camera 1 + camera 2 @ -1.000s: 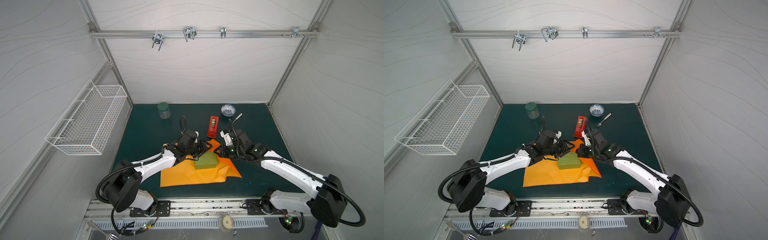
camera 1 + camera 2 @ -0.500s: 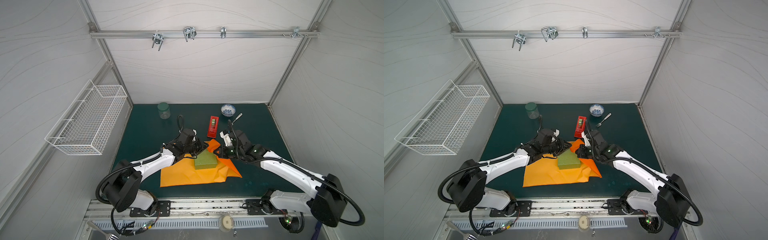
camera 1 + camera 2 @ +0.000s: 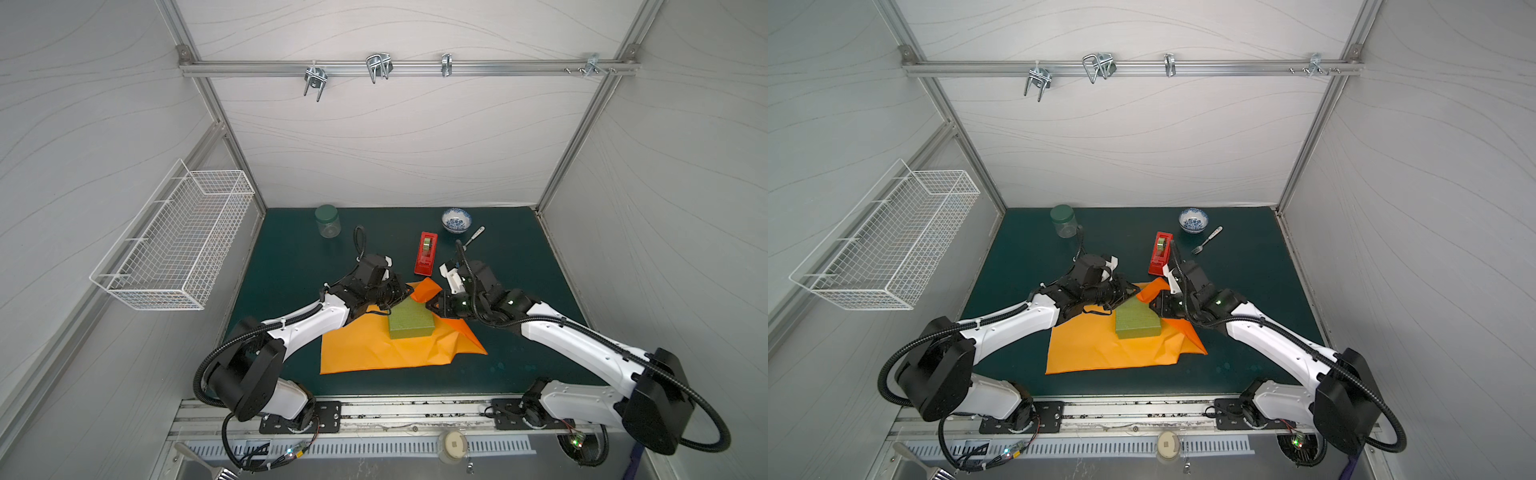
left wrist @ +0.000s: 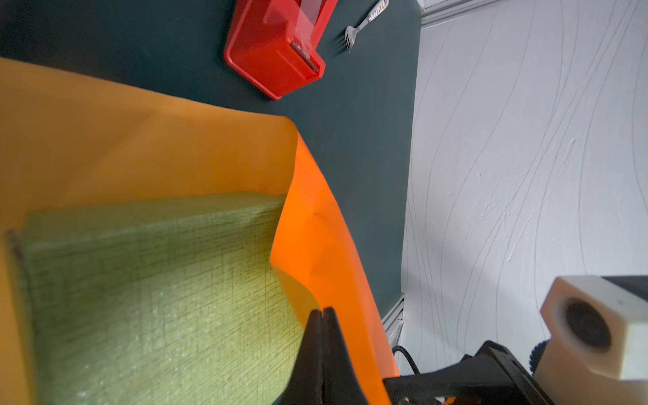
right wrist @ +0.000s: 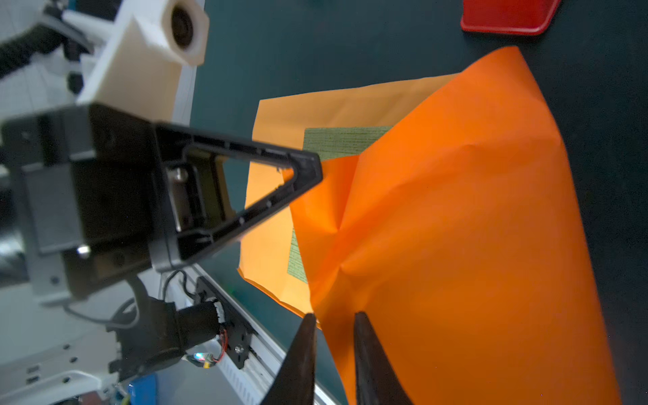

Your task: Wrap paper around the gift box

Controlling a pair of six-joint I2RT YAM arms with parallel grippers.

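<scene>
White wavy-grained walls (image 3: pixel 395 137) enclose a dark green tabletop (image 3: pixel 291 257), with a wire basket (image 3: pixel 174 241) and a hooked metal rail (image 3: pixel 498 67).

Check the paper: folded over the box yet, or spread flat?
Mostly spread. The paper lies under the box, whose top is bare; only the right side is lifted up.

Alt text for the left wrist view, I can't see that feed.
The left claw, shut, appears to pinch the raised orange paper at a corner of the green gift box. Beyond them a red tape dispenser and a fork lie on the dark mat.
</scene>
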